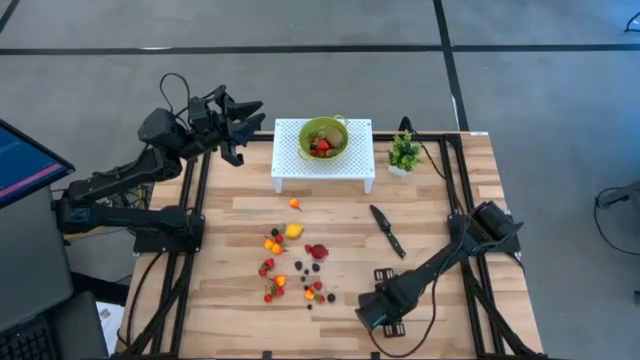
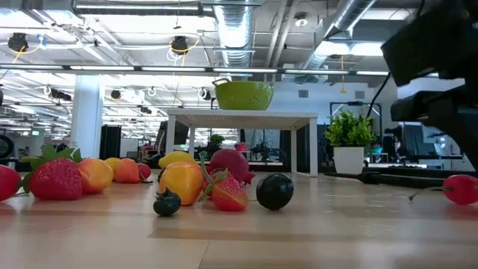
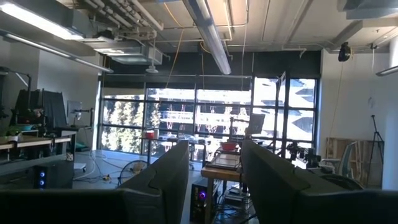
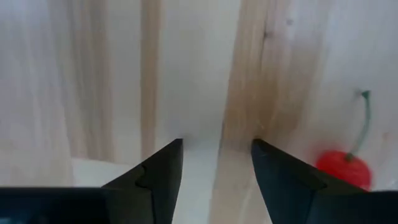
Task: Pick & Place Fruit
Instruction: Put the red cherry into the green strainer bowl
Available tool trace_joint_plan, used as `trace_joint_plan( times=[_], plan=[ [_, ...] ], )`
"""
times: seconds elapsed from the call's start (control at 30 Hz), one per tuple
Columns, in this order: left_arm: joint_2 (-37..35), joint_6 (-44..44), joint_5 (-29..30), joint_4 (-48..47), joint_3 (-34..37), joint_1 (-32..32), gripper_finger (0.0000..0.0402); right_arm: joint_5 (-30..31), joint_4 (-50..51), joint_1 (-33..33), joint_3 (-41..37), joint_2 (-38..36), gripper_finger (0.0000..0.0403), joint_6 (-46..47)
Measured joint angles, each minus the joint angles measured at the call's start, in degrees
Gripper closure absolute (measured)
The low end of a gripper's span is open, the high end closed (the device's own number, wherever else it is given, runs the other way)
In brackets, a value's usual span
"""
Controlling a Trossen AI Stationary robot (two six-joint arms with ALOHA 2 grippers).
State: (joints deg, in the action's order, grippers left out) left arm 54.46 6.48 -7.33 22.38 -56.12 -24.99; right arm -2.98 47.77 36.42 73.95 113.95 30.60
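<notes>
The main risk is a miss: the right hand (image 4: 216, 163) sits low over bare table (image 1: 470, 300) with the cherry (image 4: 344, 168) off to one side of its fingers, not between them — closing here would pinch nothing, and a sideways correction at this height could nudge the round fruit and send it rolling. The cherry's thin stem could also catch a fingertip and flick it away.

Taking the white stand (image 1: 322, 152) as the landmark: the green bowl (image 1: 324, 136) sits on top of it, already holding some red fruit. The loose fruit (image 1: 292, 262) lies scattered on the table in front of the stand, toward the near edge. The right hand is farther out than that scatter and a little to the right of it, pointed down at the wood, its fingers parted to a moderate gap and holding nothing. A knife (image 1: 388, 231) lies between that hand and the stand.

The left hand (image 1: 243, 125) hangs just left of the stand, raised and pointing out level — fingers partly open, empty.
</notes>
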Motion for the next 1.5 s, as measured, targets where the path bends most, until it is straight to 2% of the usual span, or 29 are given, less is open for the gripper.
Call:
trace_joint_plan(
  times=[0.13,0.27,0.53,0.73,1.17,1.5],
  plan=[
    [0.0,0.0,0.0,0.0,0.0,0.0,0.0259,-0.2,0.1,-0.1,0.3,1.1,0.0227,3.4],
    [0.0,0.0,0.0,0.1,0.0,0.0,0.0259,0.2,0.7,0.6,1.7,1.0,0.0240,1.8],
    [0.0,0.0,0.0,0.2,0.0,0.0,0.0259,9.5,8.1,0.6,3.0,-2.0,0.0261,0.9],
    [0.0,0.0,0.0,0.3,0.0,0.0,0.0259,12.3,8.0,0.5,2.4,-2.1,0.0264,-1.1],
    [0.0,0.0,0.0,0.5,0.0,0.0,0.0259,11.8,-0.4,-1.3,-5.0,-2.5,0.0251,0.9],
    [0.0,0.0,0.0,0.6,0.0,0.0,0.0259,11.8,-0.7,-1.2,-5.6,-2.4,0.0274,0.9]
  ],
)
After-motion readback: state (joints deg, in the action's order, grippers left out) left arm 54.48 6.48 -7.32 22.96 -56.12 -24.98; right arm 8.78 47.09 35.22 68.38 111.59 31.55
